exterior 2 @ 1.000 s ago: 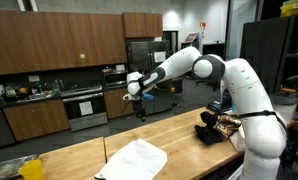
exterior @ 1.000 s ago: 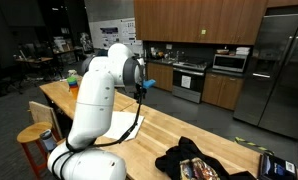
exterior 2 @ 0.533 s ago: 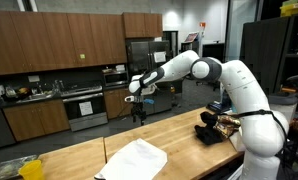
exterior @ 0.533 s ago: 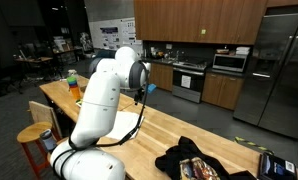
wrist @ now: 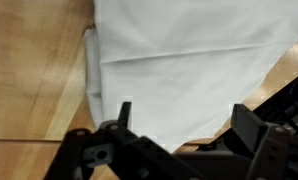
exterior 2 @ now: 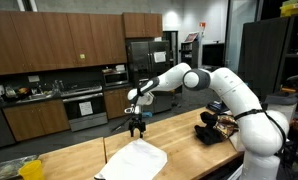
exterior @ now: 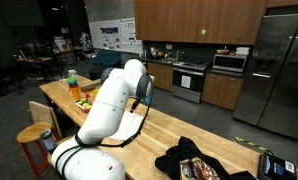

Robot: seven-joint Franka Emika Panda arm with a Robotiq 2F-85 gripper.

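Observation:
A white cloth (exterior 2: 134, 160) lies flat on the wooden table (exterior 2: 79, 155). In an exterior view my gripper (exterior 2: 138, 129) points down just above the cloth's far edge. The wrist view shows the cloth (wrist: 189, 55) filling most of the picture, with a folded edge at its left and bare table (wrist: 29, 70) beside it. My gripper (wrist: 186, 118) stands open over the cloth's far corner, its two dark fingers (wrist: 247, 125) wide apart with nothing between them. In the exterior view from behind the arm, the gripper and the cloth are both visible beside it.
A heap of dark clothing and bags (exterior: 194, 160) (exterior 2: 214, 130) lies on the table near the robot's base. A green bottle and orange items (exterior: 75, 82) stand at the table's far end. A wooden stool (exterior: 34, 138) stands beside the table. Kitchen cabinets and a fridge (exterior: 279, 70) are behind.
The arm has reached forward and lowered the gripper from well above the table to just over the white cloth. The jaws stayed open.

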